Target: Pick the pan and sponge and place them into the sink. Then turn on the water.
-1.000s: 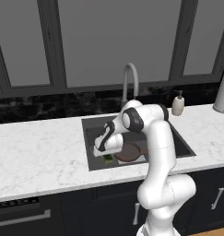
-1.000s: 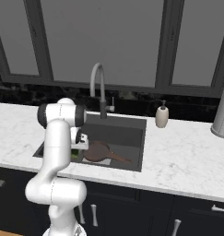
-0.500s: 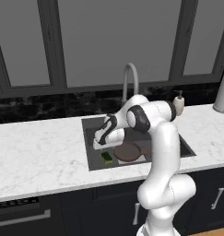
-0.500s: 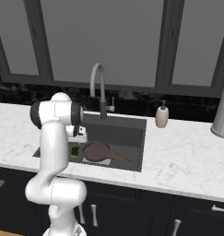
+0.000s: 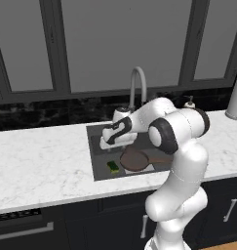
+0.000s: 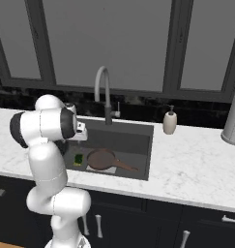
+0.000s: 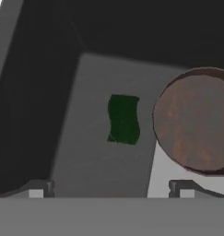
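The counter (image 5: 42,161) of white marble runs across the kitchen, under dark windows. The sink (image 5: 98,166) is a dark grey basin set into this counter, and a grey curved faucet (image 5: 137,83) stands at its back edge. The white arm of the robot bends over the left part of the sink.

The pan (image 5: 134,159) lies flat on the floor of the sink, round and reddish-brown; its thin handle (image 6: 124,167) points to the right side of the basin in the right base view. In the hand view the pan (image 7: 196,122) is at the right.

The gripper (image 7: 111,191) hangs above the floor of the sink. Its 2 fingertips (image 7: 37,190) stand wide apart and nothing is between them.

The sponge (image 7: 124,119) rests on the floor of the sink with the green side up, just beside the pan on its left, and I see a narrow gap between them. A soap bottle (image 6: 169,122) stands on the counter, right of the sink.
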Controlling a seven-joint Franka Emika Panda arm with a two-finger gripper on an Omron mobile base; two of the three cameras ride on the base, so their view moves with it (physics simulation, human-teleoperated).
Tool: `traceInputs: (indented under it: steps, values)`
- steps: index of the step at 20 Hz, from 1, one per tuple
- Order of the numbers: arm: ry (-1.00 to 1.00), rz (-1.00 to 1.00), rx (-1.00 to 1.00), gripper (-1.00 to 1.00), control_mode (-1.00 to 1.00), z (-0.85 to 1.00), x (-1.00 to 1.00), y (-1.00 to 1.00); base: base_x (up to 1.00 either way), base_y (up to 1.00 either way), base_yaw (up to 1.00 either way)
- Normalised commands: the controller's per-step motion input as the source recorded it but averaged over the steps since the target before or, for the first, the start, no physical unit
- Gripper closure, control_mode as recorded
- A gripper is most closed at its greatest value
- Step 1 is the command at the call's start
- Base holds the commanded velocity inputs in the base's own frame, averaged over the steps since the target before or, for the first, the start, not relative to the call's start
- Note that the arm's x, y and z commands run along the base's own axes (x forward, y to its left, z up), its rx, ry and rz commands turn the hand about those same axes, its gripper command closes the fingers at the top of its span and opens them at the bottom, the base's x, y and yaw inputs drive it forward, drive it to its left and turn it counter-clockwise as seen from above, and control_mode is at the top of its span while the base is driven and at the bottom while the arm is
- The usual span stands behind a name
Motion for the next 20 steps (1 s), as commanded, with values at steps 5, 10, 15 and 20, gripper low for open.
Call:
traceInputs:
  steps: [5, 10, 15, 20]
  values:
    - [0.00, -0.02, 0.00, -1.00, -1.00, 0.49, -0.20, -0.25, 0.00, 0.00, 0.00]
    - [0.00, 0.00, 0.00, -1.00, -1.00, 0.00, 0.00, -0.03, 0.00, 0.00, 0.00]
    - [0.00, 0.00, 0.00, -1.00, -1.00, 0.23, -0.29, -0.04, 0.00, 0.00, 0.00]
    - [0.00, -0.03, 0.00, -1.00, -1.00, 0.51, -0.40, -0.25, 0.00, 0.00, 0.00]
